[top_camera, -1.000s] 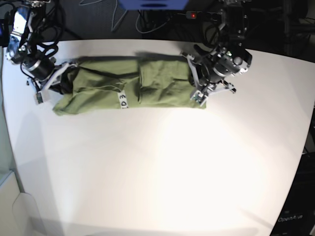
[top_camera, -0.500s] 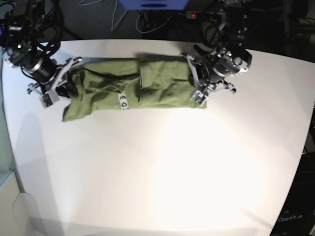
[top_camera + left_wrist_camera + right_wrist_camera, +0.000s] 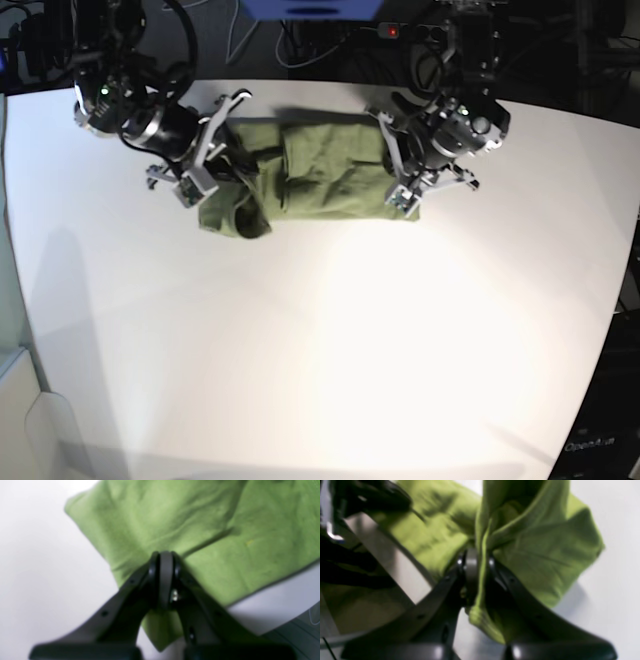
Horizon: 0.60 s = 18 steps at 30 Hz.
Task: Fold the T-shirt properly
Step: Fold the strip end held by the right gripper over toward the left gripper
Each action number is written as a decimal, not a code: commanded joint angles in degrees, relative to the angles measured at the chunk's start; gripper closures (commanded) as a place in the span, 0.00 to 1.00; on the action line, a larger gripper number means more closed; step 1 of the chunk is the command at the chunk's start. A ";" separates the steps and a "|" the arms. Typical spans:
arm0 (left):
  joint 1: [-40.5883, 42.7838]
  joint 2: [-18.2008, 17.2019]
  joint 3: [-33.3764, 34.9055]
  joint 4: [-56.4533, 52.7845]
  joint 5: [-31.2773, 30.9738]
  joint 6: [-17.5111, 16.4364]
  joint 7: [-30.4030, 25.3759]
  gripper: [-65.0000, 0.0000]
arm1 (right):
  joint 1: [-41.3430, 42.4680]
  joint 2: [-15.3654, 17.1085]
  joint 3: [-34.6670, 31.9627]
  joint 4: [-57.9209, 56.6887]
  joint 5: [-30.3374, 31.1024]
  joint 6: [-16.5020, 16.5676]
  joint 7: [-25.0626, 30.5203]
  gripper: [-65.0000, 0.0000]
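Base view: the white worktop [image 3: 330,330] carries the T-shirt [image 3: 320,175] at its far edge, between the two arms.
Right arm: on the left of the base view, its end effector [image 3: 205,165] sits at the T-shirt's left end.
Right end effector state: the right wrist view shows the right end effector [image 3: 477,565] with its jaws closed on a bunched fold of the T-shirt [image 3: 545,550], the cloth running between the two fingers [image 3: 470,572].
Left end of the cloth: gathered and crumpled in the base view, with a hanging lump at the near left corner, just beside the right end effector.
Middle of the cloth: a folded, wrinkled band lying flat on the worktop, with a darker crease running across it.
Left arm: on the right of the base view, its end effector [image 3: 400,180] rests on the T-shirt's right end.
Left end effector state: in the left wrist view the left end effector [image 3: 165,562] has its jaws pressed together, tips down on the T-shirt [image 3: 200,525]; the blur hides whether any cloth is pinched between them.
Right end of the cloth: flat against the worktop [image 3: 37,555], its corner and edges visible in the left wrist view.
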 commanded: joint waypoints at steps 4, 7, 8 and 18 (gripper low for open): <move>0.84 0.05 0.00 -0.41 2.32 -0.14 4.09 0.98 | 2.36 -0.04 -6.30 1.14 0.92 -5.99 1.45 1.00; 0.75 0.05 0.00 -0.41 2.32 -0.14 4.09 0.98 | 4.38 -0.04 -11.22 1.05 0.92 -8.19 1.71 1.00; 0.75 0.05 0.00 -0.41 2.32 -0.14 4.09 0.98 | 4.91 -0.04 -12.54 0.88 0.92 -8.98 1.71 1.00; 0.58 0.13 -1.32 0.47 2.32 -0.14 4.09 0.98 | 7.19 -0.04 -17.99 0.61 1.01 -13.47 1.80 1.00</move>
